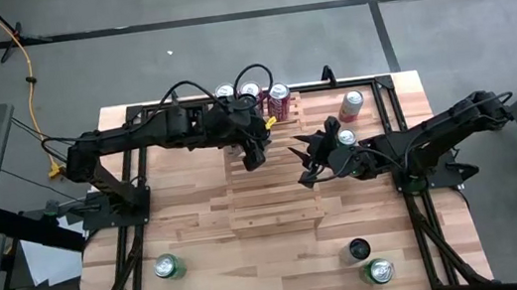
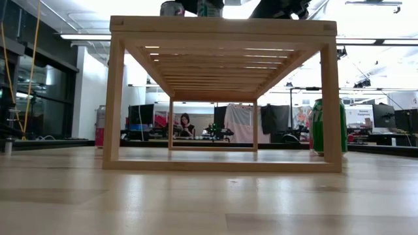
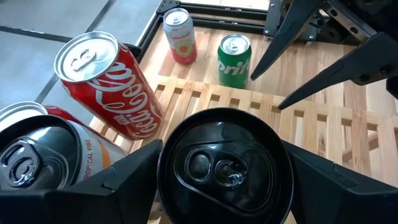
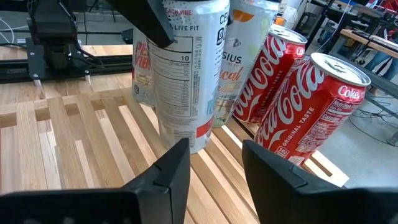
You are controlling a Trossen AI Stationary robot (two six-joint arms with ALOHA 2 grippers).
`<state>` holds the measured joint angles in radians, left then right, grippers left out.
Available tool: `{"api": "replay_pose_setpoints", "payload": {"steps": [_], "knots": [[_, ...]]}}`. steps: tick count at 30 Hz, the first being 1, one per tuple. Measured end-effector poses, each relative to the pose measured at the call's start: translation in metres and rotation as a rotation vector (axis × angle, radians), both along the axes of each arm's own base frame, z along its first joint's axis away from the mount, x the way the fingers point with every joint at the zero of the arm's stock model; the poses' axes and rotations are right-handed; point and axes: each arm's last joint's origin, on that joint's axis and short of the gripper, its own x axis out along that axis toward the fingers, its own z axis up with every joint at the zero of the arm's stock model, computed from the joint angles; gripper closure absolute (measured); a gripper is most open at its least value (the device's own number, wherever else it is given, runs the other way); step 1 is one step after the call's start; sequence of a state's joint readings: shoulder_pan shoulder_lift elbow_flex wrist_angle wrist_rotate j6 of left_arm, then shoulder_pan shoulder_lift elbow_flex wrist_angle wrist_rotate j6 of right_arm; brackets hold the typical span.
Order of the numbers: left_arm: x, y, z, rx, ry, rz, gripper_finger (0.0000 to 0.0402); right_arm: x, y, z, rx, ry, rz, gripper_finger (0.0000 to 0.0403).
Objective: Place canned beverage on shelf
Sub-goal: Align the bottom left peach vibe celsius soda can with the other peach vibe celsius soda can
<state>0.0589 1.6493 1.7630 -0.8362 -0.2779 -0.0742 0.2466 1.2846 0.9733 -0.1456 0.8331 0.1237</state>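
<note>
The shelf [image 1: 272,188], a light-wood slatted rack, stands mid-table. At its far end stand red cola cans [image 4: 317,106] and a pale can [image 4: 239,56]. A white can with a black top [image 3: 225,167] stands upright just nearer on the slats, with my left gripper [image 1: 255,153] shut around it. My right gripper [image 1: 304,166] hovers over the shelf to that can's right, only partly open and holding nothing; its fingers [image 4: 177,174] point at the can. My left gripper holds the white can by its upper wall just under the black rim [image 3: 163,163], one finger on each side. The fingers come slanting down from the table's left. The can stays upright, and its base [image 4: 186,146] appears to rest on the slats.
Loose cans stand on the tabletop: a peach one [image 3: 179,36] and a green one [image 3: 234,59] right of the shelf, a green one [image 1: 168,267] near left, a black one [image 1: 358,249] and a green one [image 1: 380,271] near right. The shelf's near half is bare slats.
</note>
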Motion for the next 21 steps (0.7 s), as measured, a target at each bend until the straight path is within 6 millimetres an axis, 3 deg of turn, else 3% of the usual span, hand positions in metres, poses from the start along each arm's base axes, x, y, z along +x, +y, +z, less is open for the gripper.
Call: {"api": "replay_pose_setpoints", "payload": {"steps": [12, 21], "knots": [[0.0, 0.0, 0.002, 0.006, -0.008, -0.004, 0.0089, 0.0, 0.0, 0.0, 0.001, 0.0, 0.003, 0.0273], [-0.002, 0.0, 0.017, 0.039, -0.049, -0.003, 0.0057, 0.0, 0.0, 0.0, 0.001, 0.0, 0.003, 0.0273]]}}
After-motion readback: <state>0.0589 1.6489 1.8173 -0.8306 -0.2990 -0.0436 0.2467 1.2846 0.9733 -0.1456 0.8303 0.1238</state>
